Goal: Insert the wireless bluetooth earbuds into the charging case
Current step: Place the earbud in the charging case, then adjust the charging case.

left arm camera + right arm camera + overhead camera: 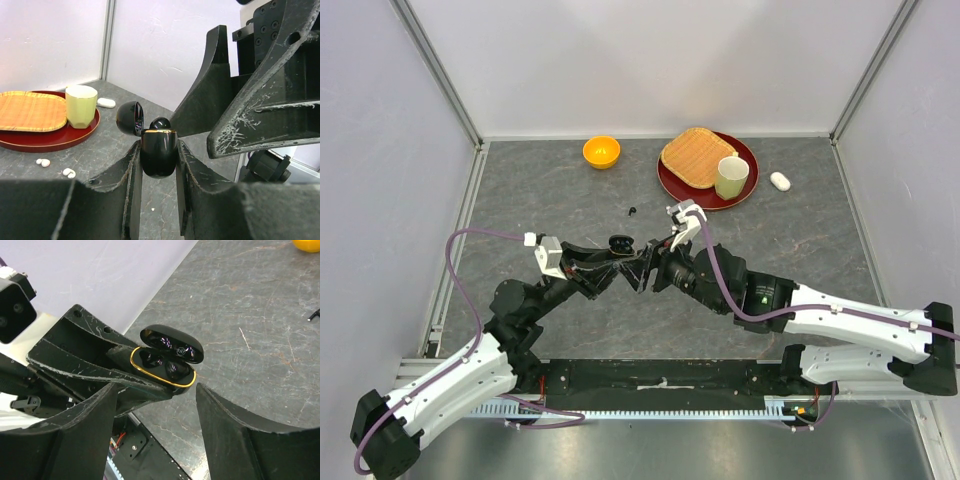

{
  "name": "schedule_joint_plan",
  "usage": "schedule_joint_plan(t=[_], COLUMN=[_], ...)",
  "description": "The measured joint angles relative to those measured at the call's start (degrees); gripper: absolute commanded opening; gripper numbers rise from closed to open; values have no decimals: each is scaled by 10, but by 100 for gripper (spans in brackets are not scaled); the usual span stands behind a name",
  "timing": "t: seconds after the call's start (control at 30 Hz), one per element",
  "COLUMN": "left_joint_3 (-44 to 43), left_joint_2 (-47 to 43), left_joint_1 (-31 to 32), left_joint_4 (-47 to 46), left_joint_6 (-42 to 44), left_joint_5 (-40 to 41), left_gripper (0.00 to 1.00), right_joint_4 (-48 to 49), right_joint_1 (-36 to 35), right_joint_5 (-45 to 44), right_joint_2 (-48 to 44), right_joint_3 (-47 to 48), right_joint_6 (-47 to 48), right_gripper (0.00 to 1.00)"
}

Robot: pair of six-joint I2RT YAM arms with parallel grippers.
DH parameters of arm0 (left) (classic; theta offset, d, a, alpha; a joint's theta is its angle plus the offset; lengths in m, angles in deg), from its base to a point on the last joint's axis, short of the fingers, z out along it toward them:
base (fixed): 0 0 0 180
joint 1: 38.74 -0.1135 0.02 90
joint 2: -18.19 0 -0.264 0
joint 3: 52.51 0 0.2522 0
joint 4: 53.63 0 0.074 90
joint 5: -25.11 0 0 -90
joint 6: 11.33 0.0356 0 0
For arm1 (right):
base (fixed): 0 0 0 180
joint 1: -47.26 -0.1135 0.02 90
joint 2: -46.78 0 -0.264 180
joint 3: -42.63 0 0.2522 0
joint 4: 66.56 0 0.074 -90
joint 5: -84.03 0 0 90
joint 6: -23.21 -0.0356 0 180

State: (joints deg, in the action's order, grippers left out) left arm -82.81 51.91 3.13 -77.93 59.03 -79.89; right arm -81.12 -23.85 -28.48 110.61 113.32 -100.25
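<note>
Left gripper (159, 175) clamps the black charging case (165, 367), lid open, held off the table (550, 200). Right gripper (156, 394) is spread, empty, close by. Black earbud (632, 211) and white earbuds (42, 162) lie loose. Probably light and slick: fingertip pinch across the body. Room around them; red tray (672, 192) is well apart.

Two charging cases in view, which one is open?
The black case with the gold rim, clamped in the left gripper: its lid is flipped up. The white case beside the red plate looks shut.
</note>
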Motion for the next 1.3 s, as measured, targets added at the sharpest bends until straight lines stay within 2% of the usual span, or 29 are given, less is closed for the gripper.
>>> schedule_joint_plan(t=[0.23,0.37,0.63,0.87,1.1,1.3], left_joint_3=[0,0,0,0,-2,-6], left_joint_2=[0,0,0,0,0,5], left_joint_1=[0,0,0,0,0,0], left_joint_4=[-12,-14,-15,-18,-28,-29], left_joint_6=[0,2,9,19,24,24], left_joint_5=[0,0,-1,-1,-2,-4], left_gripper=[2,2,2,2,2,2], right_joint_4=[-29,-49,-53,2,90,163], right_joint_1=[2,34,182,198,203,206], right_joint_5=[4,17,188,330,407,440], right_joint_2=[-14,-39,-20,16,43,63], right_joint_3=[22,43,55,-11,-47,-69], right_joint_6=[-28,-68,-199,-302,-380,-425], right_gripper=[96,98,95,94,90,78])
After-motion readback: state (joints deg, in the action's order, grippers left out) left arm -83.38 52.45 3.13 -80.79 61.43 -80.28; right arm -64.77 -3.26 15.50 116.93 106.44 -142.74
